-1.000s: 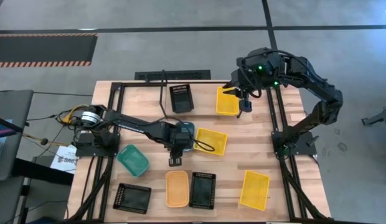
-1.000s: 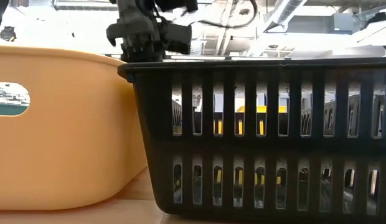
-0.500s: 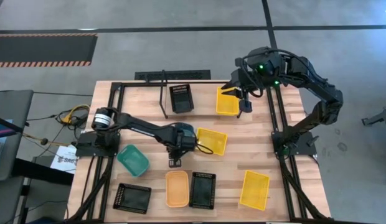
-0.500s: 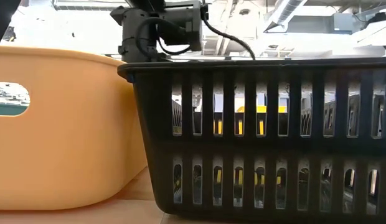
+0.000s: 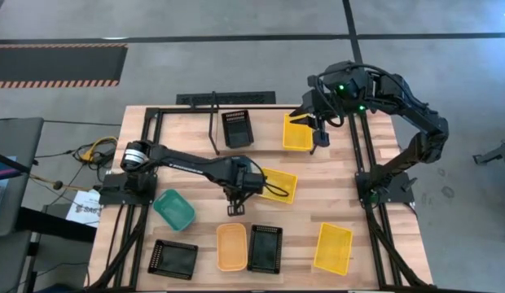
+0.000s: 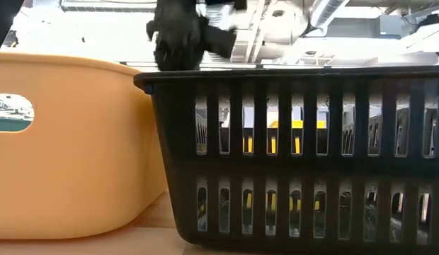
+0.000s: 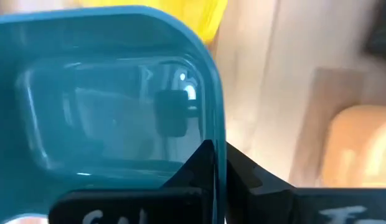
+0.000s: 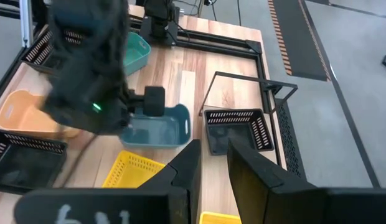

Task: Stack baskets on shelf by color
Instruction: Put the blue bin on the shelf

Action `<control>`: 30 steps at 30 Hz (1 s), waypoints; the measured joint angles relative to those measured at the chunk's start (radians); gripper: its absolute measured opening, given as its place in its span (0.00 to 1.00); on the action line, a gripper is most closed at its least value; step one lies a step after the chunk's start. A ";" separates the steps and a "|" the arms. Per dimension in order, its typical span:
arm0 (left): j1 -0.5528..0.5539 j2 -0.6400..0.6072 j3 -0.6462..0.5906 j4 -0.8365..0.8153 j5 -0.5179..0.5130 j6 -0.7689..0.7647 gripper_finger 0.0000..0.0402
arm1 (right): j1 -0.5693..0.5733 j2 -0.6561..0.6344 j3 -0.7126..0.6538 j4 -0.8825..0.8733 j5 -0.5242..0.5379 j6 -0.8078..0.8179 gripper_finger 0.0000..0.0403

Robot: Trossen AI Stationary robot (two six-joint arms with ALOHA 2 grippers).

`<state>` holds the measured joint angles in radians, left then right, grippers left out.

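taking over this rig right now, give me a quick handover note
Left gripper: shut on the rim of the blue-grey basket at mid-table.
Right gripper: hovering by the yellow basket at the back, holding nothing.
Shelf: back of the table, with one black basket beside it.
Loose on the table: two more yellow baskets, the orange one, the teal one, and two black ones.
Done: no stacks visible yet.
Left: sort and stack them all by color.
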<state>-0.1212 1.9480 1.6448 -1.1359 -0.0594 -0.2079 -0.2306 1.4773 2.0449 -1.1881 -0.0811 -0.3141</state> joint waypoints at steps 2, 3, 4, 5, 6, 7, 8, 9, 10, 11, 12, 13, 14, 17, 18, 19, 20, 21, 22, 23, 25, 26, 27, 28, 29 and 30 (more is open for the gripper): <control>-0.012 0.000 0.099 -0.070 -0.039 0.015 0.00 | 0.000 0.000 0.000 0.000 0.000 0.000 0.25; -0.017 0.000 0.148 -0.099 -0.065 0.021 0.00 | 0.000 0.000 0.000 0.000 0.000 0.000 0.25; -0.022 0.000 0.199 -0.120 -0.092 0.029 0.00 | 0.000 0.000 0.000 0.000 0.000 0.000 0.25; -0.025 0.000 0.247 -0.138 -0.118 0.034 0.00 | 0.000 0.000 0.000 0.000 0.000 0.000 0.25; -0.026 0.000 0.290 -0.160 -0.140 0.042 0.00 | 0.000 0.000 0.000 0.004 0.000 -0.001 0.25; -0.024 -0.001 0.327 -0.183 -0.161 0.053 0.00 | 0.000 0.000 0.000 0.017 0.000 -0.005 0.25; -0.020 -0.002 0.359 -0.200 -0.181 0.068 0.00 | 0.000 -0.002 0.000 0.035 0.000 -0.008 0.25; -0.014 -0.002 0.384 -0.210 -0.201 0.083 0.00 | 0.000 -0.004 0.005 0.046 -0.002 -0.014 0.25; -0.006 -0.002 0.402 -0.217 -0.219 0.098 0.00 | 0.001 -0.006 0.014 0.061 -0.006 -0.024 0.25; 0.004 -0.003 0.412 -0.219 -0.231 0.114 0.00 | 0.005 -0.008 0.030 0.087 -0.018 -0.030 0.25; 0.016 -0.003 0.416 -0.219 -0.234 0.129 0.00 | 0.011 -0.010 0.051 0.116 -0.032 -0.031 0.25; 0.032 -0.003 0.416 -0.219 -0.234 0.147 0.00 | 0.017 -0.010 0.076 0.135 -0.047 -0.031 0.25; 0.050 -0.003 0.414 -0.221 -0.234 0.166 0.00 | 0.021 -0.010 0.106 0.150 -0.067 -0.031 0.25; 0.112 0.015 0.408 -0.206 -0.237 0.243 0.00 | 0.039 -0.012 0.205 0.210 -0.140 -0.032 0.25; 0.134 0.022 0.405 -0.198 -0.236 0.270 0.00 | 0.045 -0.013 0.238 0.226 -0.163 -0.032 0.25; 0.156 0.034 0.404 -0.186 -0.234 0.301 0.00 | 0.051 -0.014 0.267 0.239 -0.178 -0.032 0.25; 0.178 0.045 0.405 -0.151 -0.231 0.331 0.00 | 0.059 -0.014 0.295 0.245 -0.185 -0.032 0.25; 0.202 0.051 0.405 -0.110 -0.212 0.360 0.00 | 0.066 -0.014 0.315 0.247 -0.186 -0.031 0.25; 0.227 0.056 0.405 -0.091 -0.180 0.387 0.00 | 0.071 -0.023 0.310 0.268 -0.187 -0.026 0.25; 0.251 0.069 0.406 -0.081 -0.160 0.413 0.00 | 0.079 -0.038 0.293 0.299 -0.192 -0.018 0.25; 0.296 0.095 0.409 -0.033 -0.146 0.457 0.00 | 0.087 -0.060 0.288 0.292 -0.206 0.011 0.25; 0.318 0.112 0.408 -0.044 -0.148 0.479 0.00 | 0.088 -0.067 0.289 0.298 -0.210 0.022 0.25; 0.338 0.123 0.406 -0.055 -0.150 0.500 0.00 | 0.095 -0.075 0.291 0.303 -0.210 0.032 0.25; 0.357 0.133 0.405 -0.053 -0.142 0.521 0.00 | 0.102 -0.085 0.291 0.300 -0.209 0.046 0.25; 0.374 0.143 0.407 -0.041 -0.131 0.542 0.00 | 0.108 -0.095 0.290 0.295 -0.210 0.056 0.25; 0.392 0.148 0.408 -0.028 -0.118 0.563 0.00 | 0.108 -0.099 0.290 0.294 -0.210 0.060 0.25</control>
<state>0.2706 2.0957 2.0525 -1.1634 -0.1769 0.3554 -0.1222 1.3784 2.3345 -0.8943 -0.2908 -0.2541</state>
